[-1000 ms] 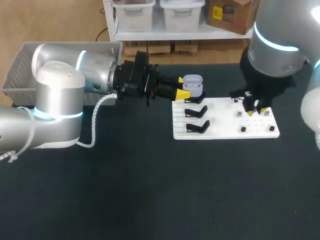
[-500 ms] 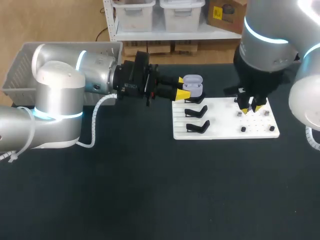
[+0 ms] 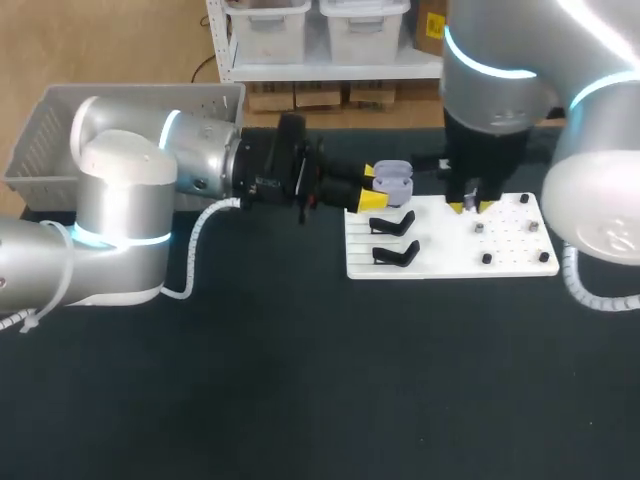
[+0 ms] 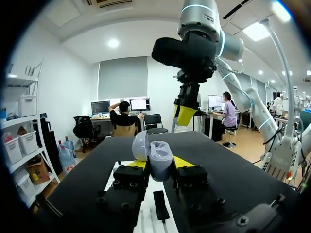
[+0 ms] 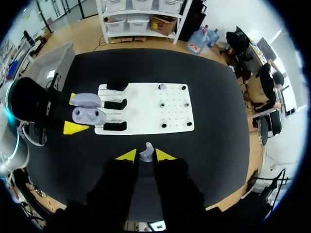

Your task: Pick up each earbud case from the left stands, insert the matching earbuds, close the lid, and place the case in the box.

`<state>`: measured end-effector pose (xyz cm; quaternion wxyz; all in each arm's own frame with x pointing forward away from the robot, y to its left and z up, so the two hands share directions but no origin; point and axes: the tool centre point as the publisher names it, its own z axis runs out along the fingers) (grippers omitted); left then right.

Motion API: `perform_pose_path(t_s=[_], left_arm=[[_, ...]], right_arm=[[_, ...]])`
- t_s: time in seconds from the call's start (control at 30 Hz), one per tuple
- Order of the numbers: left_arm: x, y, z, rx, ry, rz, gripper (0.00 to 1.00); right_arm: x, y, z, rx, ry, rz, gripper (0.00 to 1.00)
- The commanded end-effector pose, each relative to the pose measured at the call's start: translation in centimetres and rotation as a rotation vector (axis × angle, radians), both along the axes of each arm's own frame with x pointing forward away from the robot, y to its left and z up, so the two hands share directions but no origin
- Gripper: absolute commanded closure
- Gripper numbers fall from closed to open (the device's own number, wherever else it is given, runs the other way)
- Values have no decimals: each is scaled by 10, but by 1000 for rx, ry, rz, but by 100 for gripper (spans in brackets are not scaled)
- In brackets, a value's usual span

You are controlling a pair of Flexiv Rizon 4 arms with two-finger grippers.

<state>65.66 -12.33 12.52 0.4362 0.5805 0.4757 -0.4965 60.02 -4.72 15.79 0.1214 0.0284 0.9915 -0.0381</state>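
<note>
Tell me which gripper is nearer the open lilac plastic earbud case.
Left. The left gripper clamps the lilac earbud case; the right gripper hangs apart, beside it.

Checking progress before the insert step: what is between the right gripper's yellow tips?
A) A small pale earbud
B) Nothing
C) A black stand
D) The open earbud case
A: in the right wrist view a small pale earbud sits pinched between the yellow tips of the right gripper, while the open case is held in the left gripper.
</note>
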Motion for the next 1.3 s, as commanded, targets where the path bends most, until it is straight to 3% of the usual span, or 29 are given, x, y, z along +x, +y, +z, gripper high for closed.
perform_pose_path(t_s=[0.03, 0.1, 0.67, 0.97, 1.3], left_arm=[[-4, -1, -1, -6, -1, 11, 100], [-4, -1, -1, -6, -1, 11, 100], [-4, -1, -1, -6, -1, 11, 100], [-4, -3, -2, -9, -1, 6, 100], [-7, -6, -5, -6, 8, -14, 100]], right_arm=[[4, 13, 0, 5, 12, -47, 100], [3, 16, 0, 39, 17, -66, 100], [3, 16, 0, 39, 17, -66, 100], [6, 39, 15, 28, -21, -243, 100], [14, 56, 23, 72, 3, -341, 100]])
